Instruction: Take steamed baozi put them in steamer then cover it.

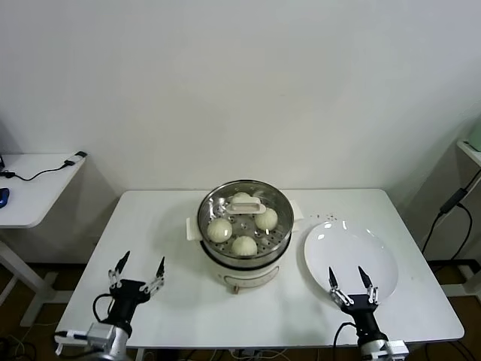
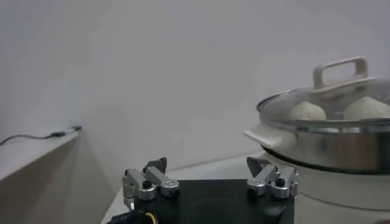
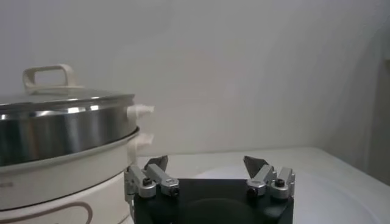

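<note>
Two grippers sit at the near edge of the white table, the left gripper around 7 o'clock and the right gripper around 5 o'clock, both with jaws spread wide and holding nothing. Just past the right one is a bare white plate. Further back at center, the steamer has the cover sitting on it, with four steamed baozi visible inside through the glass.
</note>
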Motion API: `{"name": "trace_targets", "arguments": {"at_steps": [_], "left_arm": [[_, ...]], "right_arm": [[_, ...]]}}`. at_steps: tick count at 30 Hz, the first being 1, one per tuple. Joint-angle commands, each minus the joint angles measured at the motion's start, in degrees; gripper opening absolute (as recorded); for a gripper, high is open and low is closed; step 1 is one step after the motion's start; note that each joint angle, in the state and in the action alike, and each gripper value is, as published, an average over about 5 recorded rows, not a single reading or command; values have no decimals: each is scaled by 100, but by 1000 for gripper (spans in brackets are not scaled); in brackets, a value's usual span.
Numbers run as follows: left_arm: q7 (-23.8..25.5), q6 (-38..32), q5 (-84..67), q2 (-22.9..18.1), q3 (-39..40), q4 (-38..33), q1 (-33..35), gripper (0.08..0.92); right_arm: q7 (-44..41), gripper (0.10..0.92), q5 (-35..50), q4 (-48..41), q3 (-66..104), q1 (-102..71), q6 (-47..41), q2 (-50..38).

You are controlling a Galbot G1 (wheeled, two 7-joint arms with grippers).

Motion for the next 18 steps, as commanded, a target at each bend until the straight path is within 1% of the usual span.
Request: {"name": "trace_targets", "arguments": {"at_steps": [1, 12, 18], "left_arm": [[131, -445, -828, 24, -165, -172, 772, 823], [231, -350, -782, -33, -95, -310, 787, 823], [197, -339, -847, -32, -79, -302, 731, 823]], "right_arm": [[-2, 823, -273, 128, -33, -150, -167, -9], [63, 823, -341, 322, 94, -258, -292, 3], [46, 823, -380, 428, 140, -309, -330, 15]]}}
